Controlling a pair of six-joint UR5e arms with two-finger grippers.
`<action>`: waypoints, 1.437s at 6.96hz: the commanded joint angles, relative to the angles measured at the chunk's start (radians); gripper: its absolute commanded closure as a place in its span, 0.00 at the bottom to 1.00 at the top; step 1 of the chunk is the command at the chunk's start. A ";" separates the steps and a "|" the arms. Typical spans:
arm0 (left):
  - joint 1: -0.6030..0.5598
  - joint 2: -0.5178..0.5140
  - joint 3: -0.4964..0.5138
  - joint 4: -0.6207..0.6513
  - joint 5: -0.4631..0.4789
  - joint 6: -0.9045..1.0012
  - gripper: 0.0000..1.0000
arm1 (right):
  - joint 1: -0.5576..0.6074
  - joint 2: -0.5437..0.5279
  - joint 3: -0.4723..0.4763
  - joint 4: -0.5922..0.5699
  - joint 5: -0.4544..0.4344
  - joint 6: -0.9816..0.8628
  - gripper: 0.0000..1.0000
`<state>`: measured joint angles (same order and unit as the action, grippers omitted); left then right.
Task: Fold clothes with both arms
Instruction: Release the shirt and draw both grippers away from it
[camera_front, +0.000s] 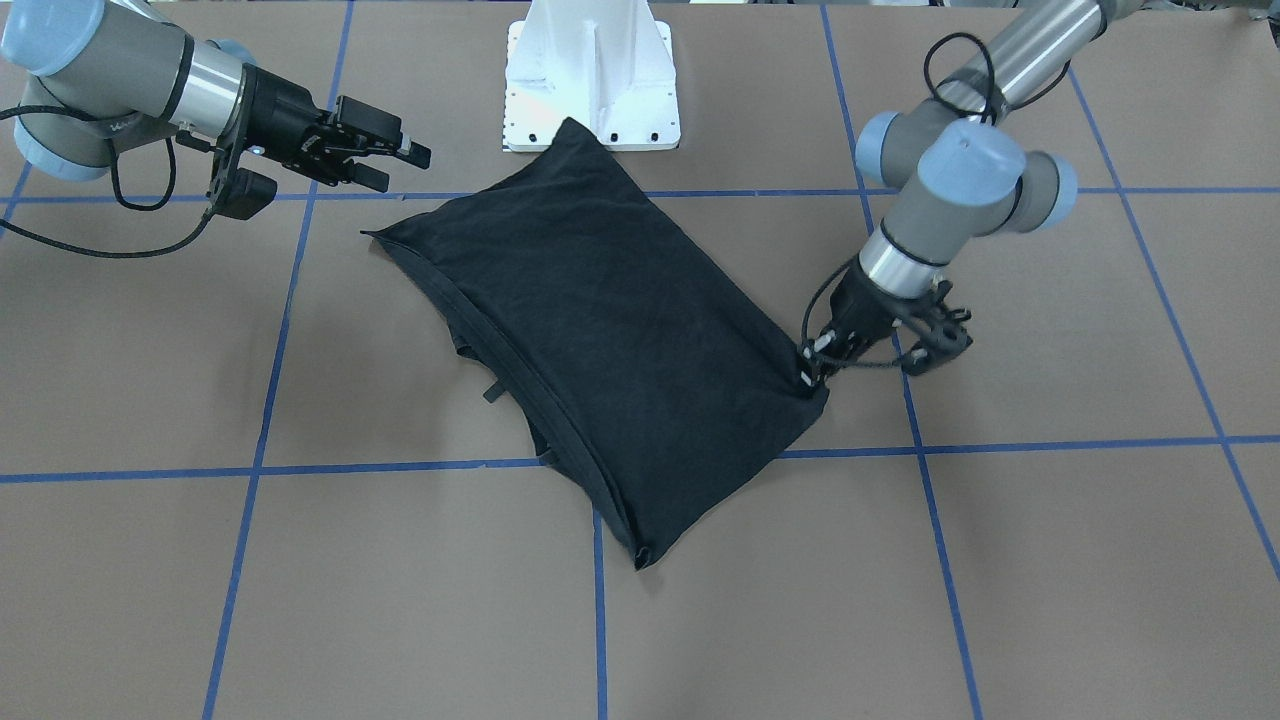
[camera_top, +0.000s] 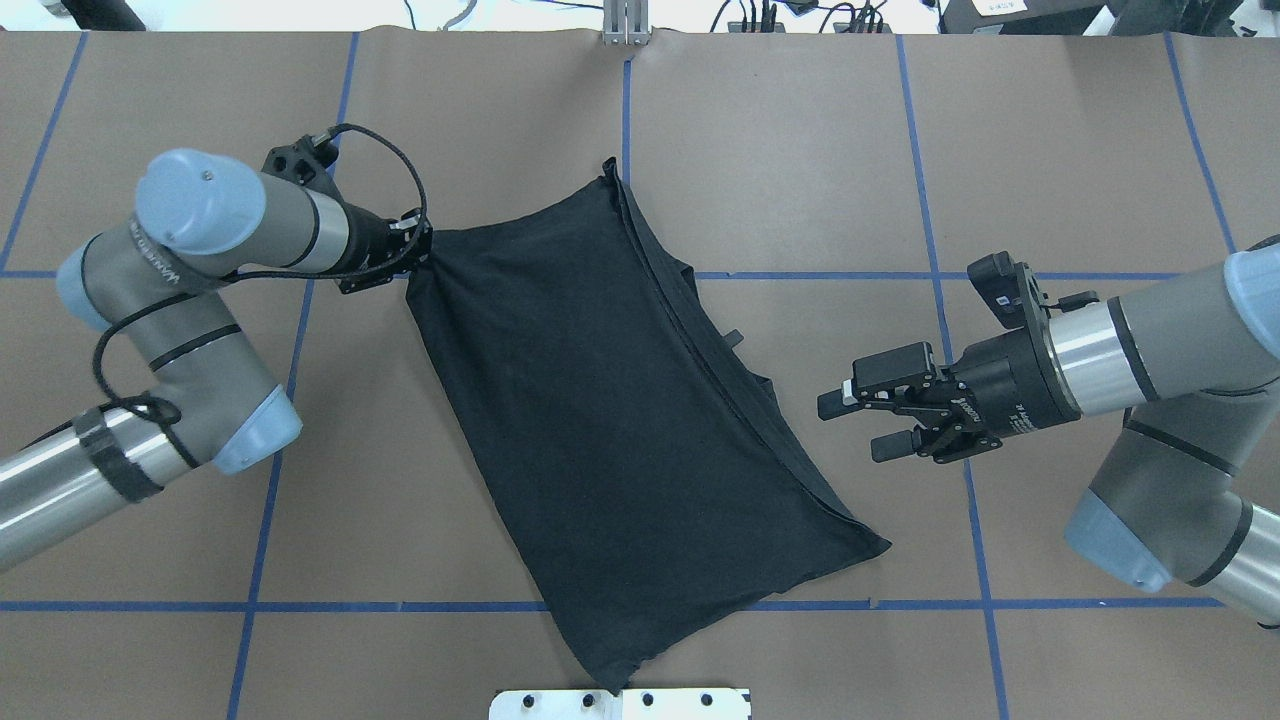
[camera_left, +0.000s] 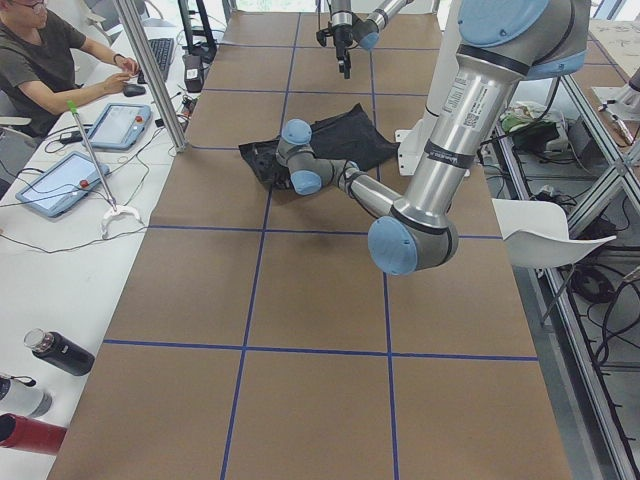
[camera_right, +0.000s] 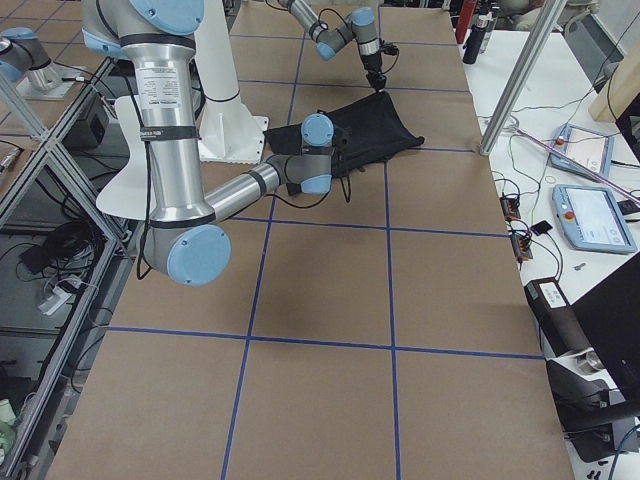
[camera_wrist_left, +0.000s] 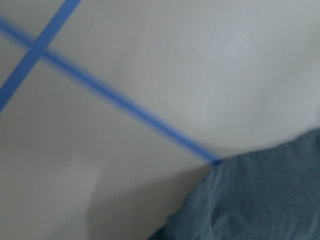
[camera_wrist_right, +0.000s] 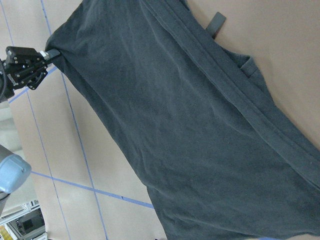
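The black T-shirt lies folded into a long slanted rectangle in the middle of the table, also seen in the front view and the right wrist view. No logo shows. My left gripper is shut on the shirt's far left corner, low at the table, and the cloth bunches there. The left wrist view is blurred and shows only a corner of the cloth. My right gripper hangs open with nothing between its fingers, a short way off the shirt's right edge.
The brown table cover carries a grid of blue tape lines. The white base plate stands just behind the shirt's near corner. A person sits at a side desk with tablets, and bottles lie there.
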<state>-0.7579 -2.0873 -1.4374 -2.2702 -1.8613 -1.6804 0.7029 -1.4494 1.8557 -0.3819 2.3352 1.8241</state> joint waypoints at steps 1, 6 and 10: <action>-0.034 -0.170 0.163 -0.017 0.052 0.019 1.00 | 0.023 -0.002 -0.001 0.000 0.000 -0.003 0.00; -0.034 -0.284 0.430 -0.230 0.157 0.068 1.00 | 0.066 -0.005 -0.006 0.000 -0.004 -0.006 0.00; -0.086 -0.245 0.321 -0.221 0.136 0.103 0.00 | 0.098 0.000 -0.004 -0.121 -0.011 -0.197 0.00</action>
<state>-0.8237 -2.3540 -1.0622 -2.4964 -1.7154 -1.5821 0.7958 -1.4559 1.8508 -0.4414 2.3287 1.7129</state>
